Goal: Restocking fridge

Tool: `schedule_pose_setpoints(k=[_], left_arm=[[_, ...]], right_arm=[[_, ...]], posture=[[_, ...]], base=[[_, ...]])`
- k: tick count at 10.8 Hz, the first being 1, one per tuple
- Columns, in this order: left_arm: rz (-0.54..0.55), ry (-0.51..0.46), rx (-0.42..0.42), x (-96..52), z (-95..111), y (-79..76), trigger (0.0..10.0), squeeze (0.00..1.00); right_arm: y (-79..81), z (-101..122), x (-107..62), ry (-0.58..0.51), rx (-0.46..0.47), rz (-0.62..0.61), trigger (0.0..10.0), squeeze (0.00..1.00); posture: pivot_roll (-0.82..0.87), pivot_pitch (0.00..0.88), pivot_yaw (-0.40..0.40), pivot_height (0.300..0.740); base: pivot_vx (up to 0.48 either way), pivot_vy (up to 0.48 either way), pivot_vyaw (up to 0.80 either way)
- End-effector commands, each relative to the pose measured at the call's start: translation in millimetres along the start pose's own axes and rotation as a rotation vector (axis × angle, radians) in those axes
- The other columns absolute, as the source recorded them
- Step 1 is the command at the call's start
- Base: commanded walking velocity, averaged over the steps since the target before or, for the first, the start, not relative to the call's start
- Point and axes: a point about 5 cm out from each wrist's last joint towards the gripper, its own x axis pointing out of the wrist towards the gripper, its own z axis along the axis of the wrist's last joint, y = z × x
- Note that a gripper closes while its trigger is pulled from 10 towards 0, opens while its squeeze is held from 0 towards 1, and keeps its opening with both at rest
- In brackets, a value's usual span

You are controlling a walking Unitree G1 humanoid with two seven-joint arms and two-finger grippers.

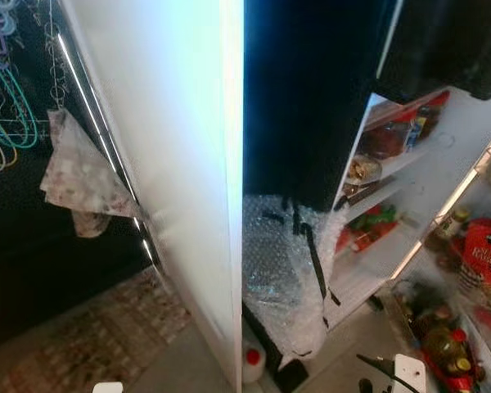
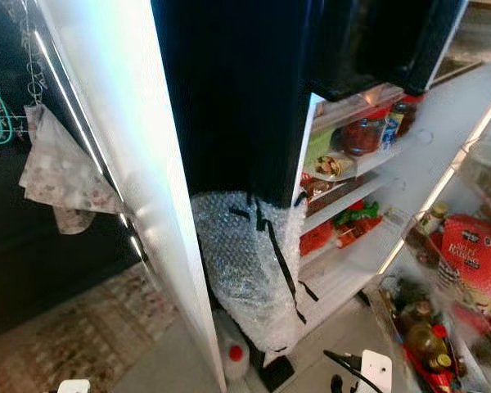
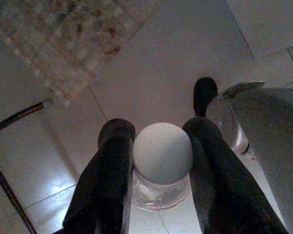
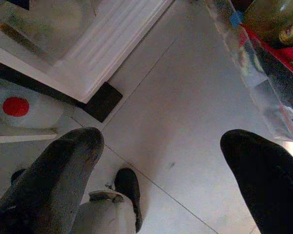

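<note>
Carrying a white-lidded glass jar [image 3: 162, 168] pinched between the left gripper [image 3: 158, 161] fingers, low over the floor [image 3: 185, 58]; right gripper [image 4: 161, 161] fingers spread, empty. Risk: thin grip on the round lid, jar could slip and smash. Open fridge's inner shelves hold red-sauce jars [image 2: 365, 133], packets; bottles [image 2: 430, 340] in the lower bin

Floor [image 4: 185, 141]: pale tiles. On it, a patterned rug [image 1: 90, 336] at the robot's left; a white jug with a red cap [image 2: 233, 356] just beside the fridge base; a small black block [image 4: 103, 101] near the jug.

Inner fridge shelves [image 2: 344, 282], white: red-lidded jars [image 2: 364, 135] on the upper shelf; red and green packets [image 2: 344, 225], blurred, possibly produce, on a lower shelf.
</note>
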Motion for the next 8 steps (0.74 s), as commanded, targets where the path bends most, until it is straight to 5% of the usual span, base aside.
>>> schedule_pose_setpoints(k=[1, 8], left_arm=[[0.0, -0.005, 0.019, 0.1, 1.2, 1.4, 10.0, 0.0], [0.002, -0.005, 0.014, 0.1, 1.5, 1.8, 10.0, 0.0]], right_arm=[[0.0, -1.9, -0.1, 0.011, -0.004, -0.005, 10.0, 0.0], [1.0, -4.9, -0.4, 0.026, -0.008, 0.001, 10.0, 0.0]], posture=[[0.0, 0.0, 0.006, 0.74], [0.0, 0.0, 0.008, 0.74]], base=[[0.0, -0.266, 0.0], [0.0, -0.306, 0.0]])
